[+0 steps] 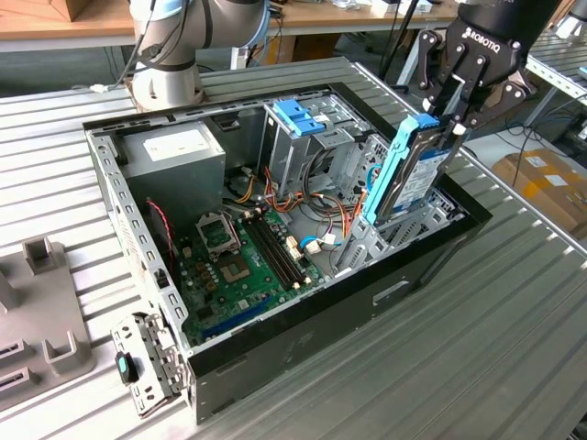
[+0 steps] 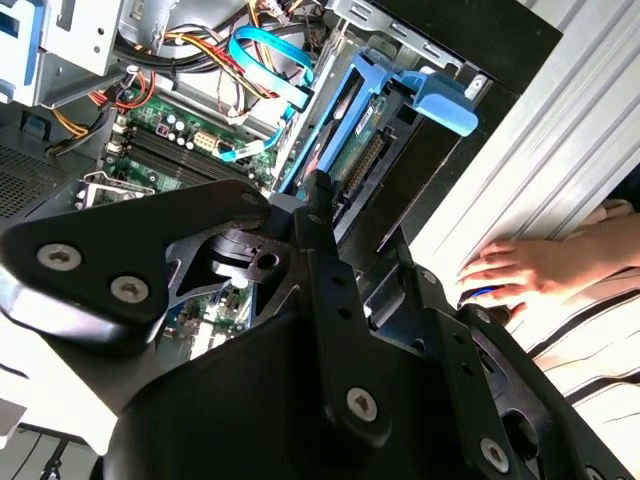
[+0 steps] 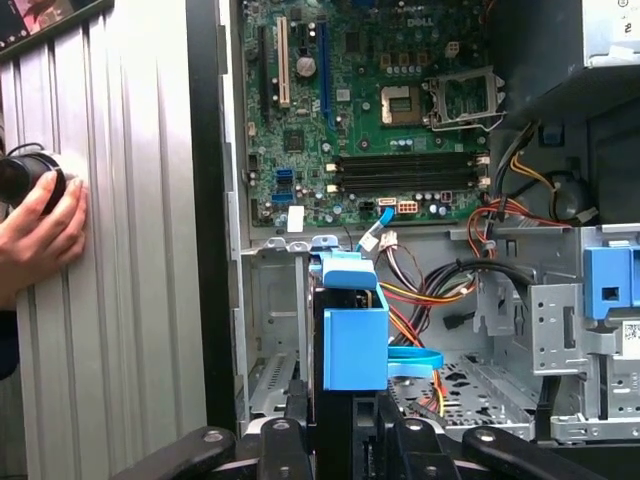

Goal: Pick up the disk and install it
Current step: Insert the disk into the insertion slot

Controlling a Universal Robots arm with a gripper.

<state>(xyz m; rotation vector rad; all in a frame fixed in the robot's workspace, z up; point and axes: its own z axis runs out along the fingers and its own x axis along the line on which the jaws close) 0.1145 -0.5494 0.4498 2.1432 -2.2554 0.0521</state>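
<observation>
The disk [image 1: 415, 174], a silver drive in a light-blue carrier, stands on edge at the end of the open computer case [image 1: 303, 339] on the exterior view's right. Its lower end is down between the metal bay walls there. My gripper [image 1: 451, 121] is shut on the disk's top edge from above. In the first wrist view the blue carrier [image 3: 354, 345] rises between my two black fingers [image 3: 298, 415], with the bay and motherboard beyond. In the second wrist view the disk [image 2: 352, 150] reaches from my gripper [image 2: 325, 215] down into the case.
Inside the case are a green motherboard [image 1: 240, 257], a grey power-supply box [image 1: 174, 156], a tall metal cage with a blue bracket [image 1: 298, 115] and loose cables [image 1: 321, 215]. A person's hand [image 3: 40, 230] rests on the ribbed table beside the case. The arm's base [image 1: 165, 64] stands behind.
</observation>
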